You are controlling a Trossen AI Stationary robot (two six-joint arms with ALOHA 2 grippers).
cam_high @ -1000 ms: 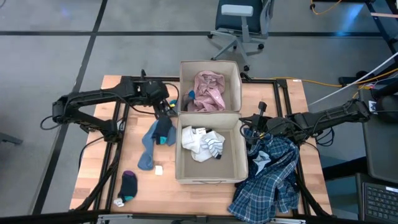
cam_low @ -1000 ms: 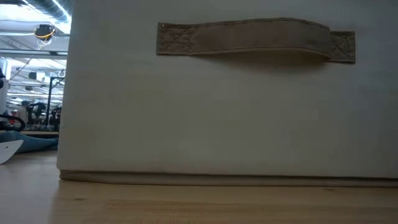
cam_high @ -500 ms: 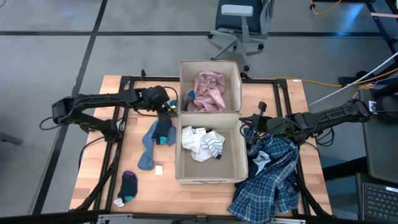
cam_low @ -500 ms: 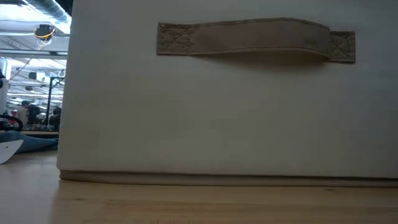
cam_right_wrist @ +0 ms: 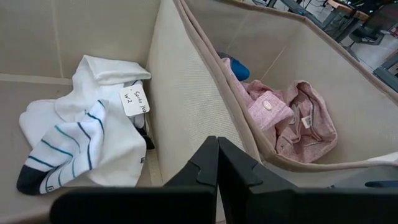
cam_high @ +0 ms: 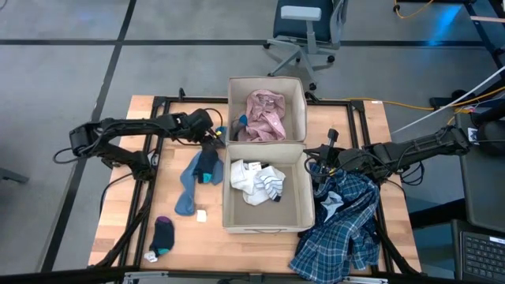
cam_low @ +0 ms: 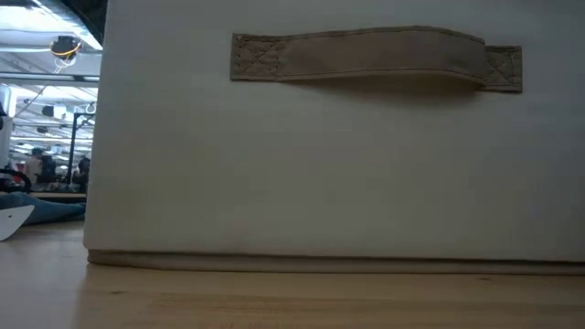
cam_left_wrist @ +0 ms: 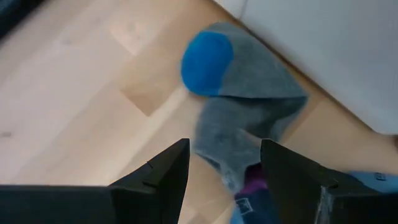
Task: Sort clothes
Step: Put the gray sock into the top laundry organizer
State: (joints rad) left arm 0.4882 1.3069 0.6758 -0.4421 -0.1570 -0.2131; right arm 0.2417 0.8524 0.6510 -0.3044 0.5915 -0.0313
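At the bench's (cam_high: 118, 229) near edge lies a small dark sock with a purple toe and teal heel (cam_high: 162, 235), and on the right a crumpled blue-white plaid shirt (cam_high: 341, 229) hangs over that edge. Farther in, the near beige square fabric bin (cam_high: 233, 217) holds white striped socks (cam_high: 256, 181). Left of it lie grey and blue socks (cam_high: 197, 172). The left gripper (cam_left_wrist: 222, 163) hovers over these with its fingers partly open, holding nothing. The right gripper (cam_right_wrist: 217, 163), fingers pressed together and empty, rests beside the bins above the plaid shirt. The far beige bin (cam_high: 233, 93) holds a pink shirt (cam_high: 265, 115).
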